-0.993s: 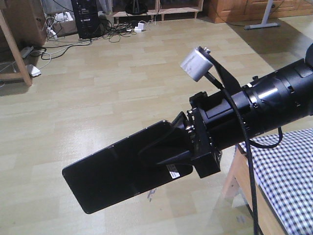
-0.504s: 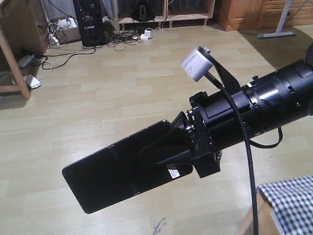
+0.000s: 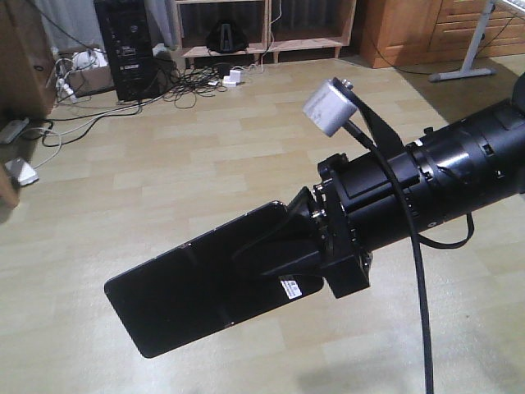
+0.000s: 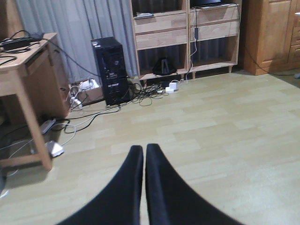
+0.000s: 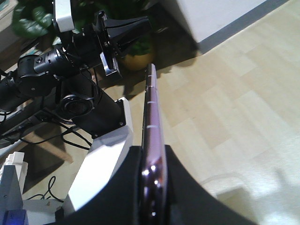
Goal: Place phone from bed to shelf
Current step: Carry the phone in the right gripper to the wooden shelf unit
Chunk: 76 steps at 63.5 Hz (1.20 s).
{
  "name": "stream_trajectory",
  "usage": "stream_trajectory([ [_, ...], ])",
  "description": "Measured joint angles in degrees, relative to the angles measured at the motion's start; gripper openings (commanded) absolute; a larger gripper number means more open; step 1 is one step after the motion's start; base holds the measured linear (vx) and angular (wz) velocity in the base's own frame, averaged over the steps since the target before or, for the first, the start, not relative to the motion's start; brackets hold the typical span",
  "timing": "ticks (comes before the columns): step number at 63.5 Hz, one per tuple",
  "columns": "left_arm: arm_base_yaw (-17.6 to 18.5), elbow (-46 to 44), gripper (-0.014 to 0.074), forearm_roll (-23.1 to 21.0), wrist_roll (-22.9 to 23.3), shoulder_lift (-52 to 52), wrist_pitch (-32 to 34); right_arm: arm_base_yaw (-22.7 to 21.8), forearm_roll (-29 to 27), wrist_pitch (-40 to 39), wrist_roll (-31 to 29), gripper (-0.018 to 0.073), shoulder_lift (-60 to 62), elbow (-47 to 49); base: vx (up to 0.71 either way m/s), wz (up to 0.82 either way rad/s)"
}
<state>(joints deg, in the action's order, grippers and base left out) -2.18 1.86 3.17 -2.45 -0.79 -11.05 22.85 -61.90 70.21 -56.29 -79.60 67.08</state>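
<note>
Right gripper (image 3: 261, 256): clamped on phone (image 3: 184, 300), which points toward 8 o'clock.
Left gripper (image 4: 144, 157): fingers pinched together.
Shelf (image 4: 161, 40): 12 o'clock, left wrist view.

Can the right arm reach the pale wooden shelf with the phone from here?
Probably not yet. The right tool grips the slim black glossy phone, but the pale natural-wood shelving unit stands far across the plank floor. Nothing tall blocks the way; the base likely must drive closer.

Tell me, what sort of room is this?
Probably a home study: a wooden shelf unit, a wooden desk, and a black computer tower with tangled cables on a plank floor.
</note>
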Motion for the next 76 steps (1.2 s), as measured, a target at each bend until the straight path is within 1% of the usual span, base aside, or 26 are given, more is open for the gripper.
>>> stream_trajectory([
  [60, 0.0, 0.0, 0.0001, 0.0, 0.0, 0.0, 0.0, 0.0, 0.0, 0.0, 0.0, -0.0001, 0.0, 0.0, 0.48, -0.06],
  [76, 0.0, 0.0, 0.0001, 0.0, 0.0, 0.0, 0.0, 0.0, 0.0, 0.0, 0.0, -0.0001, 0.0, 0.0, 0.47, -0.18],
])
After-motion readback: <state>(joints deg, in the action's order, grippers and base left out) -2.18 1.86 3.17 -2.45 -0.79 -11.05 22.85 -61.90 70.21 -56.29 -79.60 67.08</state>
